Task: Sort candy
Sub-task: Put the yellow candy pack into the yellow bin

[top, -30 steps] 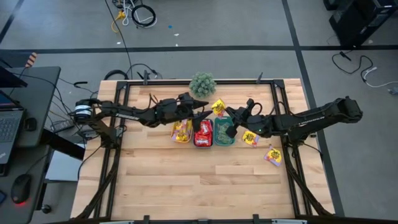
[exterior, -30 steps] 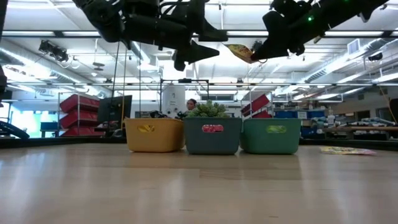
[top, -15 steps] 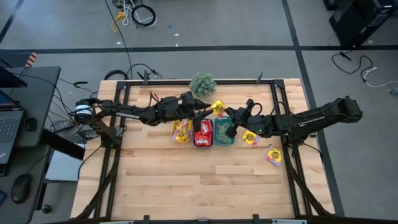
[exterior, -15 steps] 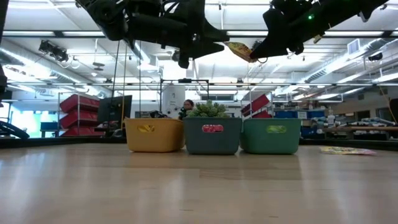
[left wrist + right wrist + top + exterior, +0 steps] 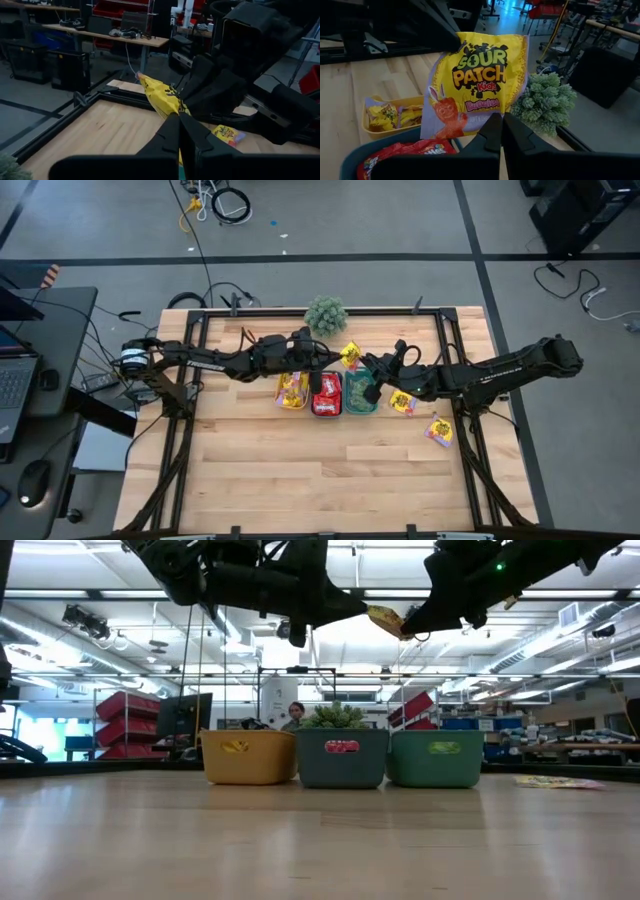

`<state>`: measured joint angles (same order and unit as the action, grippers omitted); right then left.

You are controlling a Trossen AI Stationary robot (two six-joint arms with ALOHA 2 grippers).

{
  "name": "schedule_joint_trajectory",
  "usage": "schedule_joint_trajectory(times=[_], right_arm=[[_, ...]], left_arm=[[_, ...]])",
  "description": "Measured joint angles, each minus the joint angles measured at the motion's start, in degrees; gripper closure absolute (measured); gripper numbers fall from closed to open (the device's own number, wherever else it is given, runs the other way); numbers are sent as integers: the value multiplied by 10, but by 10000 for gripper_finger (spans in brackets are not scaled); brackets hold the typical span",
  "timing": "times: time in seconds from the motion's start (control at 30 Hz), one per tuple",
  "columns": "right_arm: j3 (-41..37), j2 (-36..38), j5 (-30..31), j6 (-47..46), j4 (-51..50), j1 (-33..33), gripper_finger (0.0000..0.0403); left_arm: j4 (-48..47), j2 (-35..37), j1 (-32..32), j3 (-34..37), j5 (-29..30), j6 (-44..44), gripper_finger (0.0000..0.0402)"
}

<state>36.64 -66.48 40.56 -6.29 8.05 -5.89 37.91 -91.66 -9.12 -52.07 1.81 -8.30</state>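
Since a second ago my left hand [image 5: 355, 608] has closed in from wide open and now pinches the yellow packet [image 5: 479, 82] that my right hand [image 5: 412, 625] already grips, so both are clenched on it in mid-air above the bins, toward 12 o'clock of the tabletop [image 5: 300, 470]. I judge it light, thin and crinkly: it is held out flat, its foil likely slick, so hold a sealed edge, not the belly. Below sit the yellow bin [image 5: 248, 757], the teal bin [image 5: 341, 758] with red packets and the green bin [image 5: 436, 758]; the spiky plant [image 5: 326, 314] lies beyond at 12. More yellow packets [image 5: 438, 430] lie toward 3 o'clock.
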Motion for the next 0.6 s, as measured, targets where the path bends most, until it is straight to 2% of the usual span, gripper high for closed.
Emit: schedule_joint_trajectory(times=[0.13,0.37,0.6], right_arm=[[0,0,-1,-1,-4,0,373],[0,1,17,0,-9,0,283],[0,14,19,-4,-34,0,224]], left_arm=[[-8,5,-6,0,-6,5,400],[-66,55,-13,7,-9,8,401],[-65,119,-14,69,7,-23,401]])
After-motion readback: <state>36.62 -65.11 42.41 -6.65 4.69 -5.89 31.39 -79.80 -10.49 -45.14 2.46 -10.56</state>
